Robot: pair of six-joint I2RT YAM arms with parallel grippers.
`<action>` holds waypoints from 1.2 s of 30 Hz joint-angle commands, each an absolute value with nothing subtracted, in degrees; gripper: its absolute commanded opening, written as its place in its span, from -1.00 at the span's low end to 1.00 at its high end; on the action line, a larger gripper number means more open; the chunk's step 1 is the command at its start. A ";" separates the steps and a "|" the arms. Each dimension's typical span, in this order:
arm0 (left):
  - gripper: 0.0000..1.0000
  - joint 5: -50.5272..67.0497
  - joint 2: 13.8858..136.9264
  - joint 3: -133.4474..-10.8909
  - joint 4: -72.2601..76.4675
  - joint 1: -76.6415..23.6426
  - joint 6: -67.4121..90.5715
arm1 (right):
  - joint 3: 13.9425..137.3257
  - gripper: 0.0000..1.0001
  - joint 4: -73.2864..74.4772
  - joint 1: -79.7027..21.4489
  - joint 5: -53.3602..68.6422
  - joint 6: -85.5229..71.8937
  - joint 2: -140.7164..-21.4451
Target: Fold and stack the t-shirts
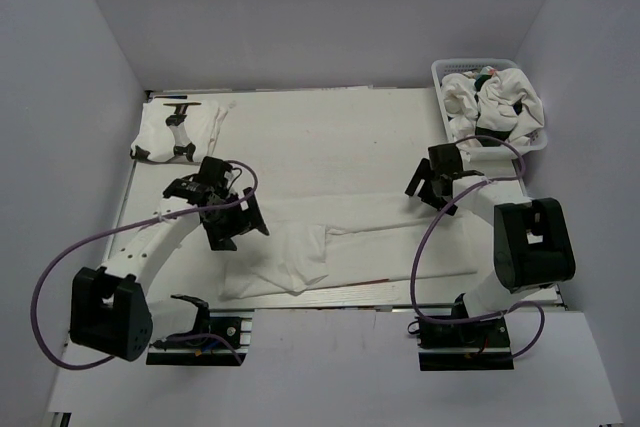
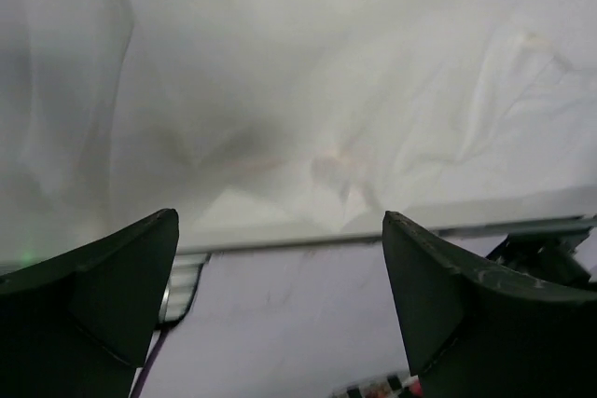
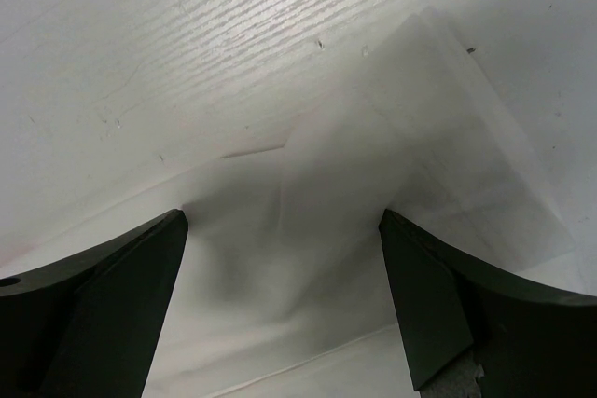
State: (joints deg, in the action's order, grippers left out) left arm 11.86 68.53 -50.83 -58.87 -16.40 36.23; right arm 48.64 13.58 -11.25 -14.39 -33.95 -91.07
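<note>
My left end effector (image 1: 237,226) and right end effector (image 1: 432,193) hang released and empty over the half-folded t-shirt (image 1: 330,247) mid-frame. One folded t-shirt (image 1: 205,123) lies upper left; crumpled t-shirts (image 1: 500,99) wait in the basket (image 1: 478,62) upper right.

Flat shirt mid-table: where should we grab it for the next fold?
Probably its two short ends, pinched from above. The flat shirt lies as a long folded strip, thin everywhere, so only its edges offer a pinch. Left gripper and right gripper, both open, hover over either half.
</note>
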 commanded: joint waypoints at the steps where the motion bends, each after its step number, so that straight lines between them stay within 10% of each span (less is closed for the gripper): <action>1: 1.00 13.35 71.71 -46.95 -38.59 -16.61 36.91 | 46.23 0.80 12.05 -11.25 -11.78 -30.86 -88.69; 13: 1.00 13.18 115.54 -65.71 -25.31 -14.85 35.25 | 39.83 0.80 14.59 -13.62 -11.60 -32.69 -84.82; 22: 1.00 15.59 159.39 -142.99 -36.76 -14.85 36.02 | 25.84 0.80 18.54 -31.43 2.54 -37.18 -69.02; 26: 1.00 25.75 164.87 -133.95 -6.92 -15.72 49.43 | 24.00 0.80 14.60 -45.33 16.94 -32.28 -68.03; 36: 1.00 18.29 169.99 -138.78 6.50 -17.93 53.45 | 26.80 0.80 3.60 -60.20 19.35 -21.28 -75.59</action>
State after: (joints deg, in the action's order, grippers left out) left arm 23.22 166.56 -142.93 10.70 -17.45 53.95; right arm 27.94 -0.58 -57.95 16.08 -24.93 -73.08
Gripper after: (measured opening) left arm 0.995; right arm 0.900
